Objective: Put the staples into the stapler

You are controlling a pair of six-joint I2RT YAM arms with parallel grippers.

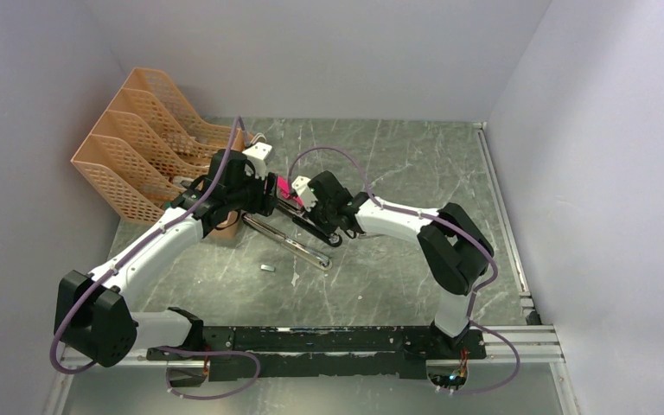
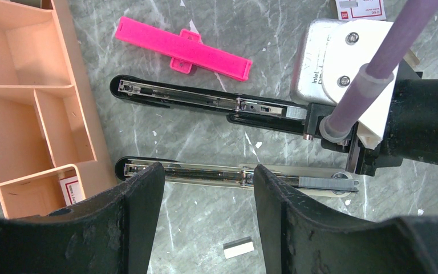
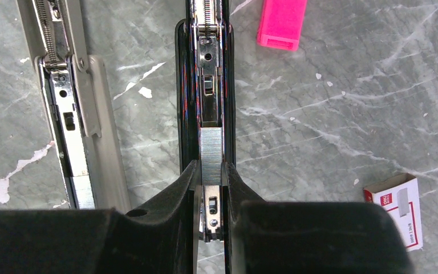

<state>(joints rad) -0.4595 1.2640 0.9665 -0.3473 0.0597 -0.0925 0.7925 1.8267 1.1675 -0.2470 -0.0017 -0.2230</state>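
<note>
Staples (image 3: 211, 149) sat pinched in right pincer (image 3: 210, 174) over stapler (image 3: 208, 63); left pincer (image 2: 205, 174) half-open, empty. They probably needed lowering square and gently.

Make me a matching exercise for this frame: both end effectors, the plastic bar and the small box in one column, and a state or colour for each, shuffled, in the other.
Column one:
1 left end effector
2 right end effector
3 plastic bar
4 box

Column two:
a white with red print
b shut on staples
c open
d pink

Pairs: 1-c, 2-b, 3-d, 4-a
</note>
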